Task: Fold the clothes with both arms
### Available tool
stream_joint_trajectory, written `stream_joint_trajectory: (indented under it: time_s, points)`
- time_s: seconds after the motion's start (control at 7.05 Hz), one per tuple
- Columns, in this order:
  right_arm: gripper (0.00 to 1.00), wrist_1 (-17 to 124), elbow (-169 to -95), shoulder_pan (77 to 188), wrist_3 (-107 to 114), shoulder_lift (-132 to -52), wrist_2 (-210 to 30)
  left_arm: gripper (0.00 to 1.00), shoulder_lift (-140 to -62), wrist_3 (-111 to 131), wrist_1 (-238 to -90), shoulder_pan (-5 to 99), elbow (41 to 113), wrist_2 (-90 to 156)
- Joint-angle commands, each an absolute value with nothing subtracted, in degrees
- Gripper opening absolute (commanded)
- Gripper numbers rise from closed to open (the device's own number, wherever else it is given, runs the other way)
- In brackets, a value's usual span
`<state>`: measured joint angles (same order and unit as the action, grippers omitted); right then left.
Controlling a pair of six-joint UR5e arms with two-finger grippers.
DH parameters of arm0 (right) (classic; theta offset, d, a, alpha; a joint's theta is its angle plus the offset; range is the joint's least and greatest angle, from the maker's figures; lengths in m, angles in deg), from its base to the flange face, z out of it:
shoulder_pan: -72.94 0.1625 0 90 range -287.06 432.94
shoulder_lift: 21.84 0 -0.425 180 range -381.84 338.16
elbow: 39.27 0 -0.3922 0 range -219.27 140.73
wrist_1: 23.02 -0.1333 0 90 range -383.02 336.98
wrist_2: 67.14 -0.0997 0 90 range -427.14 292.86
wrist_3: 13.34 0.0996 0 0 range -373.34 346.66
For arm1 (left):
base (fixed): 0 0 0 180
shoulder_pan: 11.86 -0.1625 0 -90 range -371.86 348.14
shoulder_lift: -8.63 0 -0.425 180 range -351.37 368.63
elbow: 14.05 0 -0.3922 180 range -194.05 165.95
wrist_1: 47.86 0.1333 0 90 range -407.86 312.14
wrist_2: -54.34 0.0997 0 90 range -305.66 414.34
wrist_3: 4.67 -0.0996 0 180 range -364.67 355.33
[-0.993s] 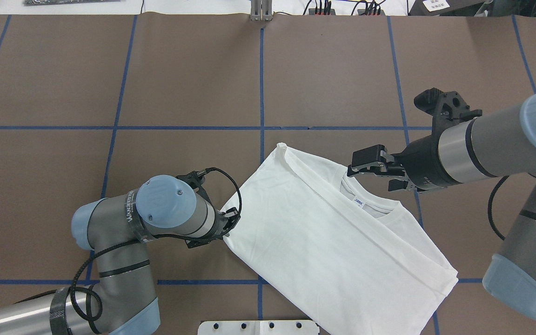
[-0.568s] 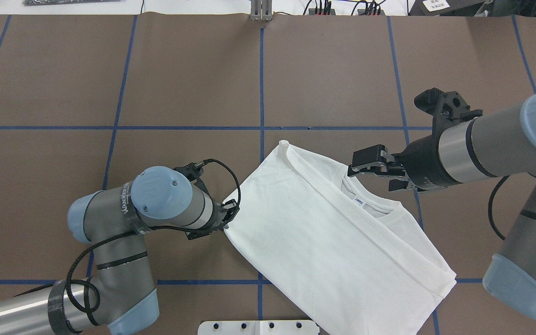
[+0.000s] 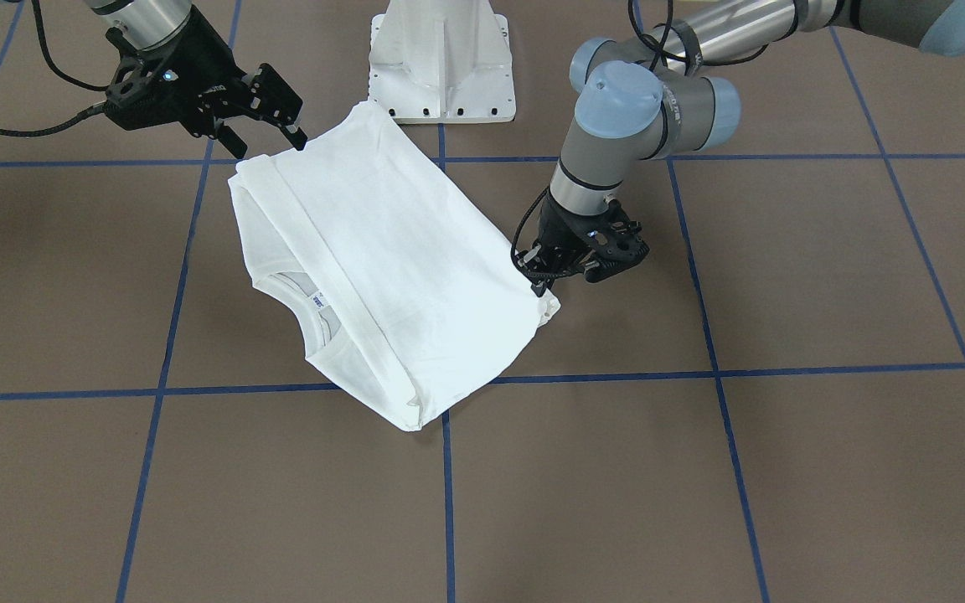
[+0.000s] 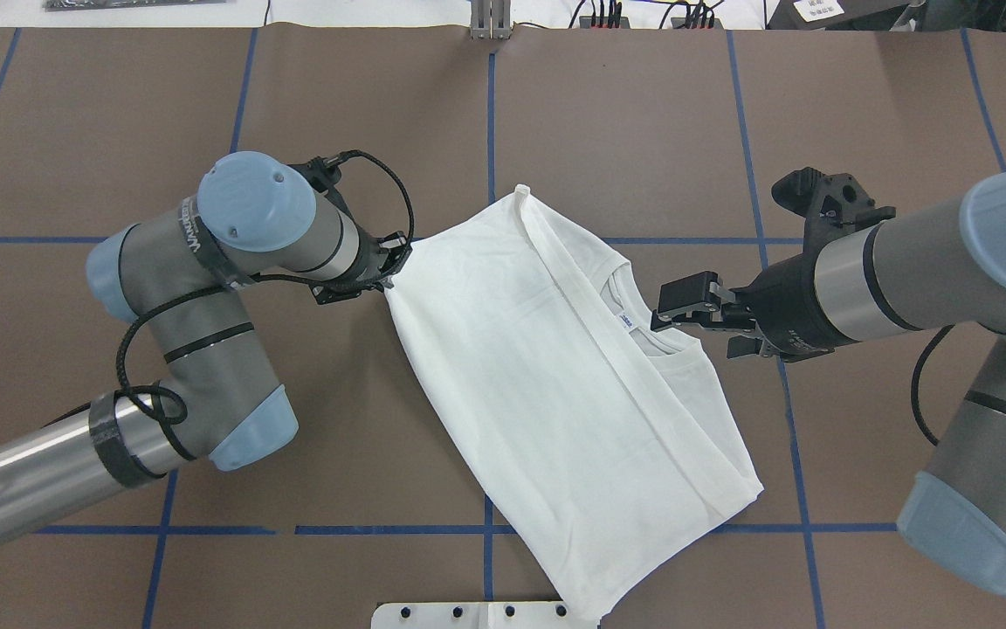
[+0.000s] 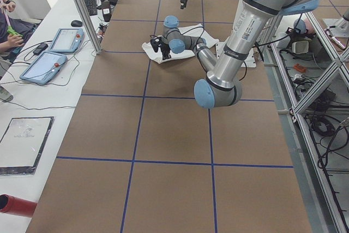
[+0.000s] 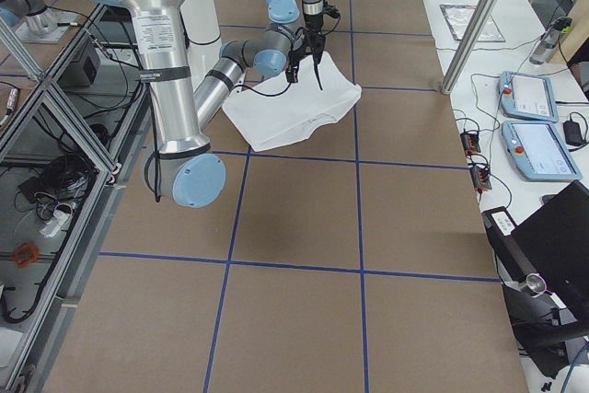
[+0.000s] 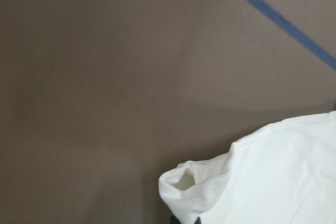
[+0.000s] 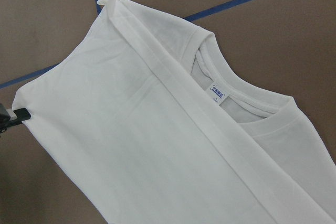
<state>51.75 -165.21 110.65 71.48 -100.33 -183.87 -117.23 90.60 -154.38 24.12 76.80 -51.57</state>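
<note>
Left gripper (image 4: 389, 264): fingers pinched narrow on the shirt (image 4: 555, 384), at its 10 o'clock corner (overhead view). In the wrist view the cloth bunches at the pinch.

Right gripper (image 4: 693, 336): fingers spread wide, nothing between them. It hovers at the shirt's 2 o'clock, just beside the collar (image 4: 647, 345). It does not touch the cloth.

Shirt: folded, lying on the table (image 4: 337, 131), long axis 11 to 5 o'clock, at mid-table toward 6. A fold band runs lengthwise. Collar and label (image 4: 627, 321) show on the 3 o'clock side. The 5 o'clock corner ends just beside the pedestal base (image 4: 485, 614) at the table's 6 o'clock edge.
</note>
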Motion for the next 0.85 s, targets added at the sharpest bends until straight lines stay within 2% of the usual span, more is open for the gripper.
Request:
stream_joint_trajectory:
  time_s: [0.0, 0.28, 0.43, 0.71]
  points:
    - [1.00, 51.68, -164.86, 110.65, 71.48, -100.24, -183.15, 0.00, -123.35, 84.30, -159.52, 29.25, 65.12, -51.39]
    - [1.00, 51.77, -164.51, 110.65, 71.48, -100.24, -183.15, 0.00, -130.11, 78.86, -172.86, 32.33, 48.00, -47.47]
    - [1.00, 51.77, -164.34, 110.65, 71.48, -100.24, -183.07, 0.00, -132.93, 77.96, -179.62, 32.52, 41.91, -44.39]
    - [1.00, 51.68, -163.20, 110.47, 71.48, -100.15, -182.54, 0.00, -133.93, 77.95, -182.67, 32.52, 40.62, -40.95]
